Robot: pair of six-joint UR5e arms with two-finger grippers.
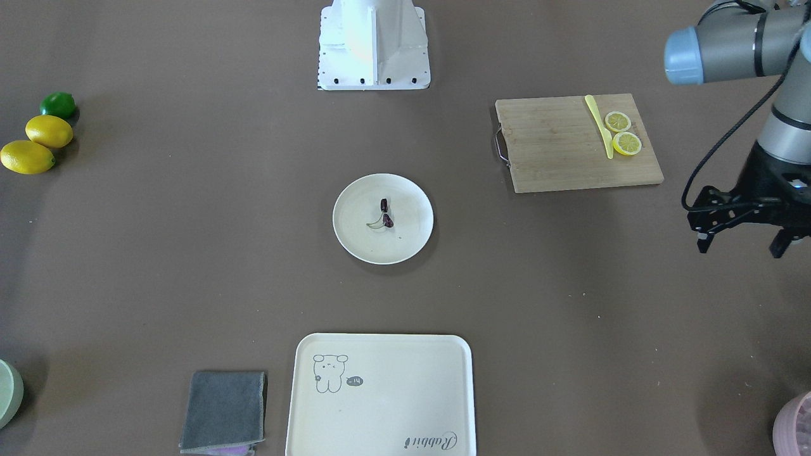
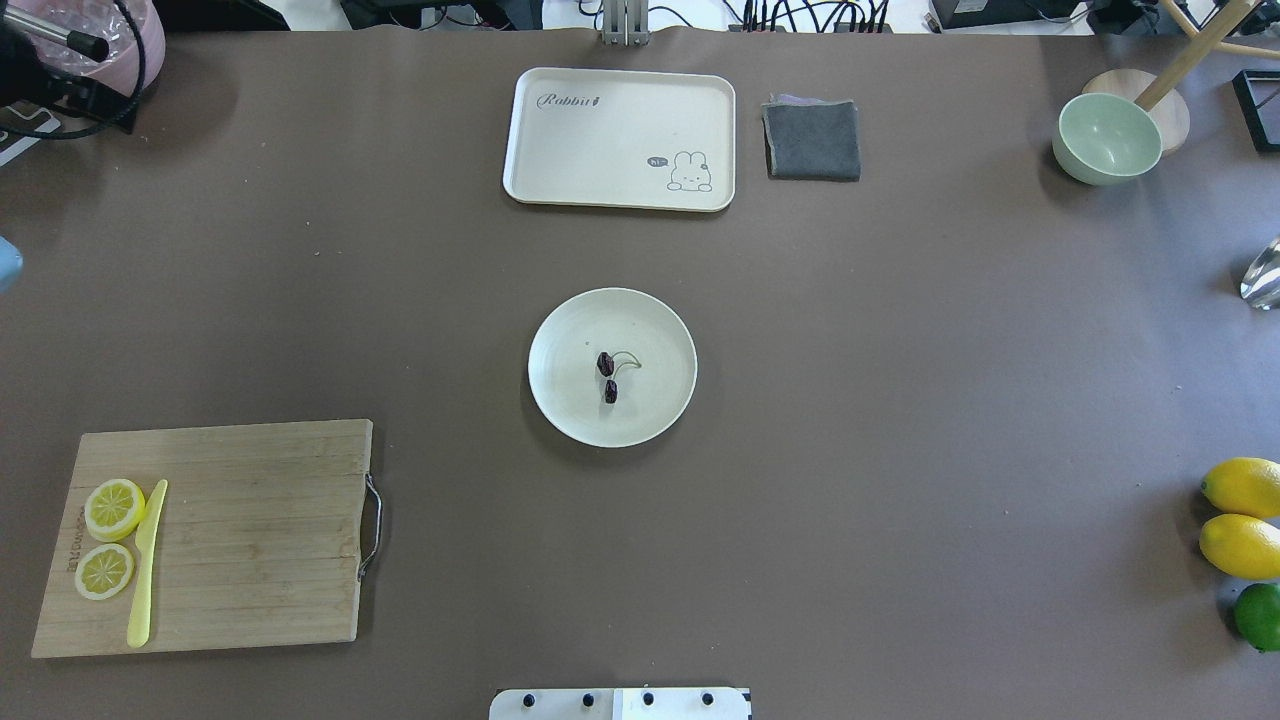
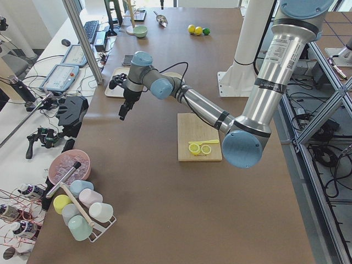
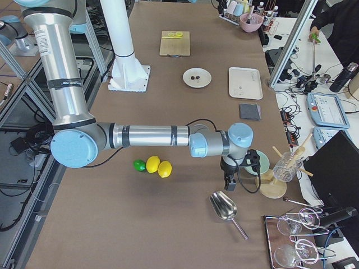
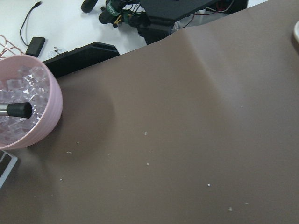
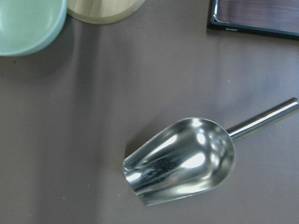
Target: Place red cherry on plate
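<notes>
The red cherry (image 1: 385, 214), a dark pair joined by a green stem, lies near the middle of the round cream plate (image 1: 355, 237) at the table's centre; the overhead view shows the cherry (image 2: 608, 376) and the plate (image 2: 570, 405) too. No gripper touches either. My left gripper (image 1: 741, 246) hangs open and empty far off to the side, beyond the cutting board, and also shows in the exterior left view (image 3: 124, 110). My right gripper (image 4: 229, 182) shows only in the exterior right view, above a metal scoop; it is open.
A wooden cutting board (image 1: 557, 152) carries two lemon slices and a yellow knife. A cream tray (image 1: 380, 411) and a grey cloth (image 1: 225, 411) lie at the operators' edge. Lemons (image 1: 38, 145), a green bowl (image 2: 1108, 138), a pink bowl (image 5: 32, 112) and a scoop (image 6: 182, 161) sit at the table's ends.
</notes>
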